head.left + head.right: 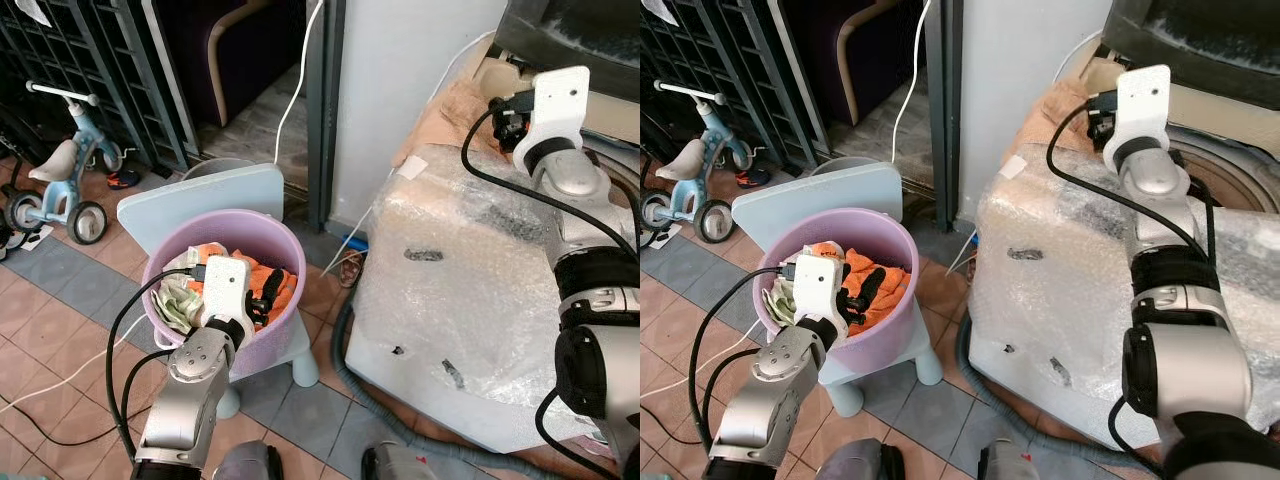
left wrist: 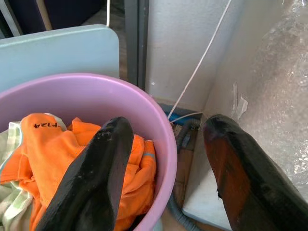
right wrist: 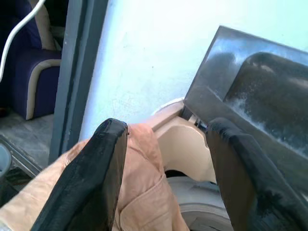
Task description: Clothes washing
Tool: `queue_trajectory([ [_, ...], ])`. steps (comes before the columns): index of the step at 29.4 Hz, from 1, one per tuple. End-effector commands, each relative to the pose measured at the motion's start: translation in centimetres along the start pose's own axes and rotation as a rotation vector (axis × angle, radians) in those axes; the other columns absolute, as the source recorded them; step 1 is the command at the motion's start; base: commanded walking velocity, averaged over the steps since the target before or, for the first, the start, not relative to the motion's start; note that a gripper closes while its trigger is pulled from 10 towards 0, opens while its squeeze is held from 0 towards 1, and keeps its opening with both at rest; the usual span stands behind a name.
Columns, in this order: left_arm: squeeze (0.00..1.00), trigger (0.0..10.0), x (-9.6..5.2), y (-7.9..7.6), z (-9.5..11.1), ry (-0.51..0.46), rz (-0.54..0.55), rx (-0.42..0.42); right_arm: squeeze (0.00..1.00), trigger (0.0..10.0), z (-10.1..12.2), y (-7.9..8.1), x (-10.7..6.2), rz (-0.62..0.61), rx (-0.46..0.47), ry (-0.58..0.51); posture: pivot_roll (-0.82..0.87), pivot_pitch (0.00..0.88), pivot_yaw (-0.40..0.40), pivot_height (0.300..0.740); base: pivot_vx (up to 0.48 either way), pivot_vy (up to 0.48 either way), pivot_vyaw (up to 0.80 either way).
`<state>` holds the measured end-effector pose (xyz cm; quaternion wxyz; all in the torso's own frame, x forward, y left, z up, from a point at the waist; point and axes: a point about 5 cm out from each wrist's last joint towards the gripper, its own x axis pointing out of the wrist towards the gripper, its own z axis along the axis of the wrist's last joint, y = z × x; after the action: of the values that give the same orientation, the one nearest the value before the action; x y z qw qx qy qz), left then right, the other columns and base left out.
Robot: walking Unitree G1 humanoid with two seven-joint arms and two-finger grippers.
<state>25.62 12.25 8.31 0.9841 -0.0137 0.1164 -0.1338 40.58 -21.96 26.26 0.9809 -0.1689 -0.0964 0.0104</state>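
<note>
Bucket (image 1: 290, 255): you see a lilac-pink tub, lower left of the head view.
Orange garment (image 2: 57, 159): bright orange, with small dark lettering near its top edge.
Checked cloth (image 1: 178, 300): pale green and white check, at the tub's left side.
Stool (image 1: 205, 198): pale blue, under and behind the tub.
Left gripper (image 2: 163, 168): your glossy black fingers, white wrist housing.
Washing machine (image 1: 470, 300): white, under clear bubble wrap, with dark scuffs.
Tan garment (image 3: 144, 192): light brown, upper right of the head view.
Tricycle (image 1: 65, 165): light blue frame, white seat, black wheels.
Floor (image 1: 60, 330): terracotta and grey tiles.
</note>
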Motion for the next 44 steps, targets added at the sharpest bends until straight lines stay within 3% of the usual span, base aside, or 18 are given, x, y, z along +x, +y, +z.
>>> queue_trajectory([
  [1,0.00,10.0,-0.4,0.3,0.1,0.006,0.016,0.014,0.00,10.0,0.7,1.3,0.8,0.079,-0.021,0.009,0.02,0.093,0.007,0.740,0.000,0.000,0.00],
  [6,0.00,10.0,-0.8,0.5,-0.1,0.018,0.030,0.018,0.00,10.0,1.6,3.5,1.9,0.212,-0.089,0.097,0.04,0.101,0.004,0.740,0.000,0.000,0.00],
  [10,0.00,10.0,-1.3,0.3,-0.4,0.039,0.025,0.029,0.00,10.0,1.0,4.6,2.1,0.210,-0.122,0.172,0.03,0.113,-0.004,0.740,0.000,0.000,0.00],
  [13,0.00,10.0,-1.5,0.2,-0.5,0.045,0.031,0.026,0.00,10.0,-0.1,4.8,1.9,0.200,-0.122,0.222,0.04,0.119,-0.012,0.740,0.000,0.000,0.00],
  [15,0.00,10.0,-1.8,0.0,-0.6,0.048,0.036,0.019,0.00,10.0,-1.3,4.4,1.4,0.167,-0.066,0.274,0.04,0.133,-0.017,0.740,0.000,0.000,0.00],
  [20,0.00,10.0,-2.3,-0.1,-0.8,0.063,0.042,0.012,0.00,10.0,-2.7,3.3,0.9,0.115,-0.059,0.319,0.04,0.151,-0.020,0.740,0.000,0.000,0.00],
  [22,0.00,10.0,-3.0,-0.1,-1.2,0.084,0.043,0.010,0.00,10.0,-3.6,1.4,0.3,0.024,-0.035,0.352,0.04,0.172,-0.022,0.740,0.000,0.000,0.00],
  [24,0.00,10.0,-3.2,-0.1,-1.3,0.087,0.042,0.009,0.00,10.0,-3.7,0.8,0.2,-0.003,-0.027,0.354,0.04,0.177,-0.023,0.740,0.000,0.000,0.00],
  [25,0.00,10.0,-3.1,-0.1,-1.2,0.088,0.042,0.010,0.00,10.0,-3.5,-0.5,0.1,-0.054,-0.032,0.350,0.04,0.182,-0.023,0.740,0.000,0.000,0.00],
  [26,0.00,10.0,-3.1,-0.1,-1.2,0.088,0.042,0.010,0.00,10.0,-3.5,-0.5,0.1,-0.054,-0.032,0.350,0.04,0.182,-0.023,0.740,0.000,0.000,0.00],
  [27,0.00,10.0,-3.1,0.0,-1.2,0.090,0.043,0.009,0.00,10.0,-3.2,-1.9,0.0,-0.105,-0.039,0.342,0.03,0.184,-0.024,0.740,0.000,0.000,0.00],
  [30,0.00,10.0,-3.1,-0.1,-1.2,0.096,0.042,0.008,0.00,10.0,-2.9,-3.4,-0.2,-0.158,-0.051,0.336,0.02,0.186,-0.024,0.740,0.000,0.000,0.00],
  [31,0.00,10.0,-3.1,-0.2,-1.2,0.102,0.036,0.007,0.00,10.0,-2.9,-4.7,-0.5,-0.200,-0.058,0.339,0.02,0.189,-0.022,0.740,0.000,0.000,0.00],
  [32,0.00,10.0,-3.1,-0.2,-1.2,0.102,0.036,0.007,0.00,10.0,-2.9,-4.7,-0.5,-0.200,-0.058,0.339,0.02,0.189,-0.022,0.740,0.000,0.000,0.00],
  [34,0.00,10.0,-3.1,-0.3,-1.3,0.108,0.029,0.009,0.00,10.0,-3.0,-7.1,-1.4,-0.287,-0.062,0.346,0.01,0.188,-0.018,0.740,0.000,0.000,0.00],
  [38,0.00,10.0,-2.9,-0.1,-1.3,0.110,0.031,0.014,0.00,10.0,-3.3,-8.6,-2.1,-0.348,-0.060,0.344,0.01,0.180,-0.010,0.740,0.000,0.000,0.00],
  [42,0.00,10.0,-2.6,0.2,-1.2,0.106,0.035,0.025,0.00,10.0,-2.9,-8.9,-2.1,-0.352,-0.099,0.309,0.01,0.165,-0.001,0.740,0.000,0.000,0.00],
  [44,0.00,10.0,-2.2,0.3,-1.0,0.103,0.037,0.031,0.00,10.0,-1.6,-8.8,-1.7,-0.325,-0.146,0.219,0.01,0.147,0.008,0.740,0.000,0.000,0.00],
])
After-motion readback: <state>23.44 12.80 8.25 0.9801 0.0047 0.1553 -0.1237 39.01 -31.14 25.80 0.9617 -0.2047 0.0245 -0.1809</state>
